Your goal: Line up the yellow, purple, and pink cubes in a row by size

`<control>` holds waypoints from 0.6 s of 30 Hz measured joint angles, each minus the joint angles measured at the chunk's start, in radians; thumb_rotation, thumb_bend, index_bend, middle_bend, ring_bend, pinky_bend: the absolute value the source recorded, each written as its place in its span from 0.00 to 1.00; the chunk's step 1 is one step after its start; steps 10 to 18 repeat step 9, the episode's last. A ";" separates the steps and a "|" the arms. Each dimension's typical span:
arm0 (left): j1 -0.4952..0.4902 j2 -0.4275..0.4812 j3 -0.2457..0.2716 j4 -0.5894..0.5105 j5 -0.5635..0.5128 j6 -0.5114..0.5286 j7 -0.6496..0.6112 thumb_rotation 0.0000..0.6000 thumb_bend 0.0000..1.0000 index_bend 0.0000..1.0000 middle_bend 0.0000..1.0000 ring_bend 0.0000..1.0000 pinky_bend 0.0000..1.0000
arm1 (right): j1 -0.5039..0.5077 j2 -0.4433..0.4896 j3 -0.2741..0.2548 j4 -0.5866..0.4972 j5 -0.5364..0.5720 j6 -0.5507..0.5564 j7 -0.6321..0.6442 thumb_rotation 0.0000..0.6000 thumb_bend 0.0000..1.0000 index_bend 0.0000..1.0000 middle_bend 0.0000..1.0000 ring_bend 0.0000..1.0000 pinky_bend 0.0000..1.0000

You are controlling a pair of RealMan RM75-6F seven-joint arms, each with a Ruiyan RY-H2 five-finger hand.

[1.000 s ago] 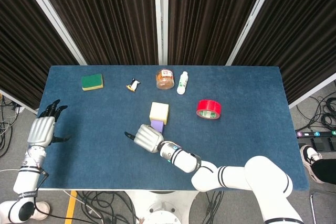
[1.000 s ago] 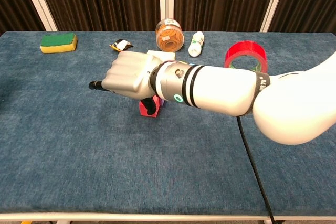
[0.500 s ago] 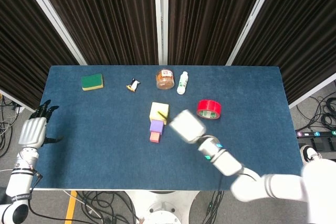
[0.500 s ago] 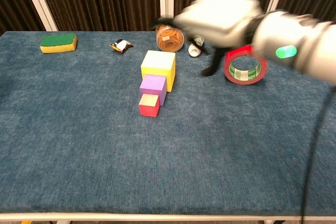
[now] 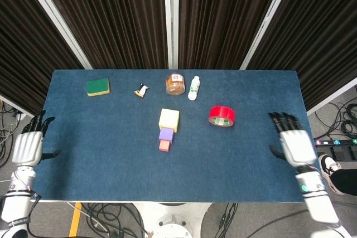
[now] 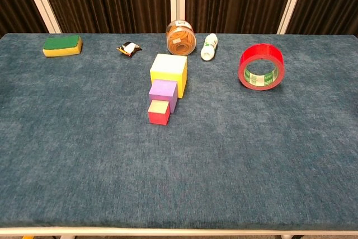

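I see the blue cloth-covered table [image 5: 100,143] filling most of both views, backed by dark ribbed curtains [image 5: 117,15]. My right hand [image 5: 294,144] hovers just inside the table's right edge in the head view, fingers spread apart and holding nothing. My left hand [image 5: 29,144] sits off the left edge, fingers likewise apart and empty. Neither shows in the chest view.

Near the middle of the table the three cubes stand in a line running from far to near. The yellow cube [image 6: 168,72] is the biggest and farthest from me, the purple cube [image 6: 163,94] is just in front of it, and the pink cube [image 6: 159,111] is the smallest and nearest. Each seems to touch its neighbour, and the row leans slightly leftward as it comes toward me.

To the right of the cubes, well apart, a red tape roll [image 6: 261,66] stands on its edge. Along the far side I see a green and yellow sponge [image 6: 62,45] at the left, a jar with an orange filling [image 6: 180,37] lying on its side, a small white bottle [image 6: 209,46] just beside it, and a small black, white and orange wrapped item [image 6: 129,49] I cannot identify.
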 measured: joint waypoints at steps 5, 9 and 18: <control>0.021 0.009 0.014 -0.053 0.032 0.042 0.026 1.00 0.03 0.20 0.06 0.09 0.20 | -0.106 0.031 -0.022 0.024 -0.075 0.099 0.123 1.00 0.15 0.00 0.00 0.00 0.00; 0.036 0.021 0.023 -0.096 0.049 0.063 0.045 1.00 0.03 0.20 0.06 0.09 0.20 | -0.178 0.032 -0.029 0.048 -0.139 0.164 0.158 1.00 0.15 0.00 0.00 0.00 0.00; 0.036 0.021 0.023 -0.096 0.049 0.063 0.045 1.00 0.03 0.20 0.06 0.09 0.20 | -0.178 0.032 -0.029 0.048 -0.139 0.164 0.158 1.00 0.15 0.00 0.00 0.00 0.00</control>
